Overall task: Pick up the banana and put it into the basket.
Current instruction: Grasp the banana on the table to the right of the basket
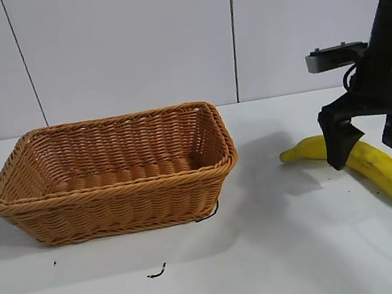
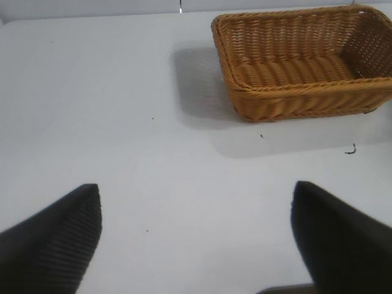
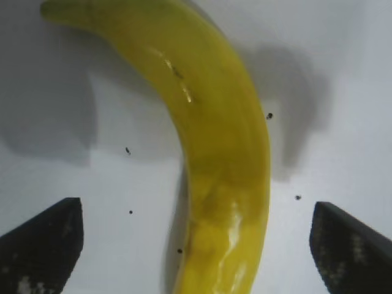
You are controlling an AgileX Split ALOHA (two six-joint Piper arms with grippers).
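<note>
The yellow banana [image 1: 378, 166] lies on the white table at the right, its greenish tip toward the front right. My right gripper [image 1: 368, 143] is open and hangs over the banana's middle, one finger on each side. In the right wrist view the banana [image 3: 220, 153] lies between the two wide-apart fingertips, untouched, with the right gripper [image 3: 197, 245] around it. The woven wicker basket [image 1: 114, 197] stands at the left of the table with nothing visible inside; it also shows in the left wrist view [image 2: 306, 98]. My left gripper [image 2: 196, 233] is open over bare table, away from the basket.
A small dark scrap [image 1: 156, 273] lies on the table in front of the basket. A pale panelled wall runs behind the table. Bare table lies between the basket and the banana.
</note>
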